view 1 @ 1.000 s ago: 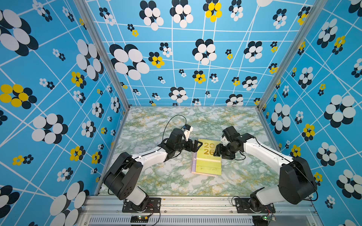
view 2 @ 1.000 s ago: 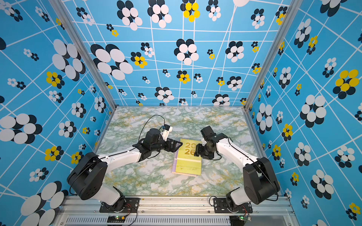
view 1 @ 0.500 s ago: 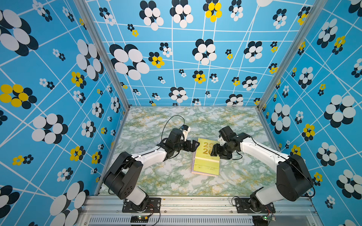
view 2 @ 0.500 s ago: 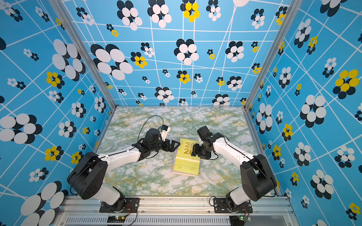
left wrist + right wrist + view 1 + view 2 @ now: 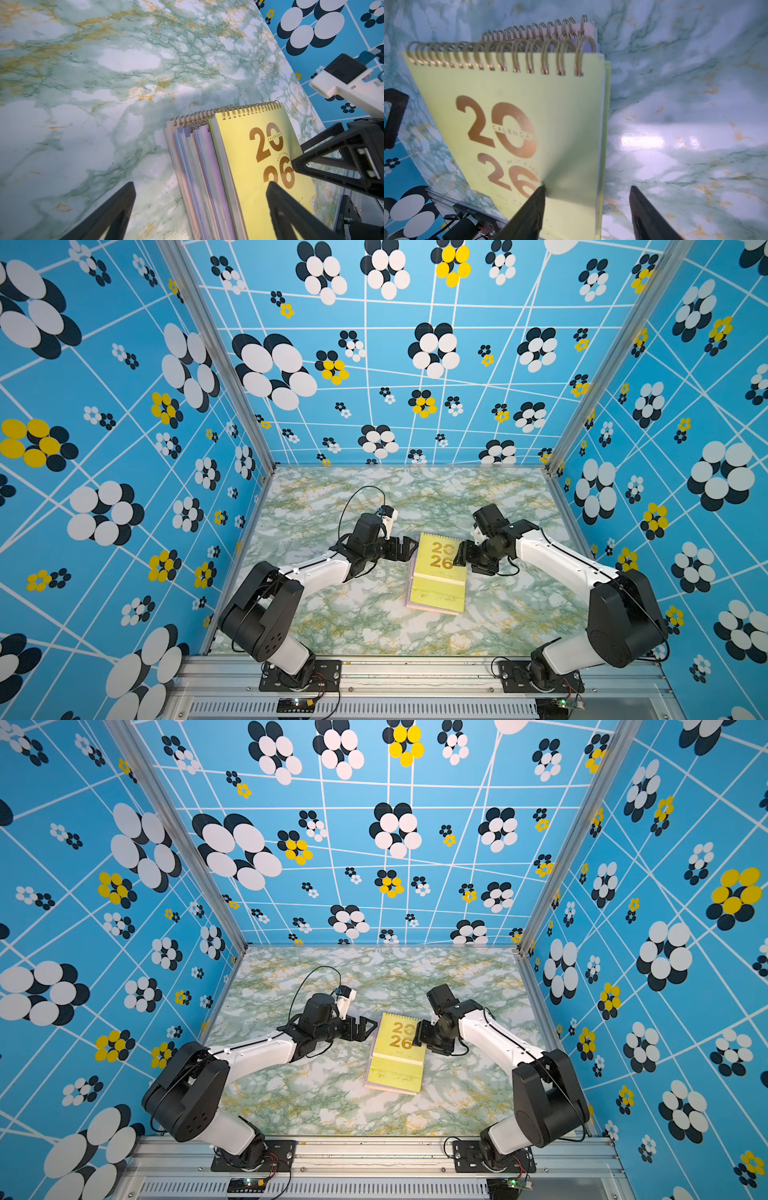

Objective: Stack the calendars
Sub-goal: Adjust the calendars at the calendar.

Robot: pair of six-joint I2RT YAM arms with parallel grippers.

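Note:
The calendars [image 5: 438, 585] [image 5: 397, 1069] lie in one pile mid-table. A yellow-green one with gold "2026" [image 5: 249, 166] [image 5: 529, 93] is on top, and lilac and peach edges [image 5: 199, 166] fan out beneath on the left arm's side. My left gripper [image 5: 409, 547] [image 5: 370, 1025] [image 5: 200, 184] is wide open and straddles that fanned edge. My right gripper [image 5: 459, 556] [image 5: 419, 1036] [image 5: 587, 187] is open at the opposite edge. One of its fingertips [image 5: 542, 189] rests on the yellow-green cover, while the second hangs over bare table.
The marble-patterned table [image 5: 374, 497] is boxed in by blue flowered walls [image 5: 374, 364] on three sides. An aluminium rail [image 5: 415, 672] carrying both arm bases runs along the front. The two grippers face each other across the pile, close together.
The right gripper has slid slightly away from the pile and its jaws have spread a little wider. The left gripper has barely drawn back and stays wide open.

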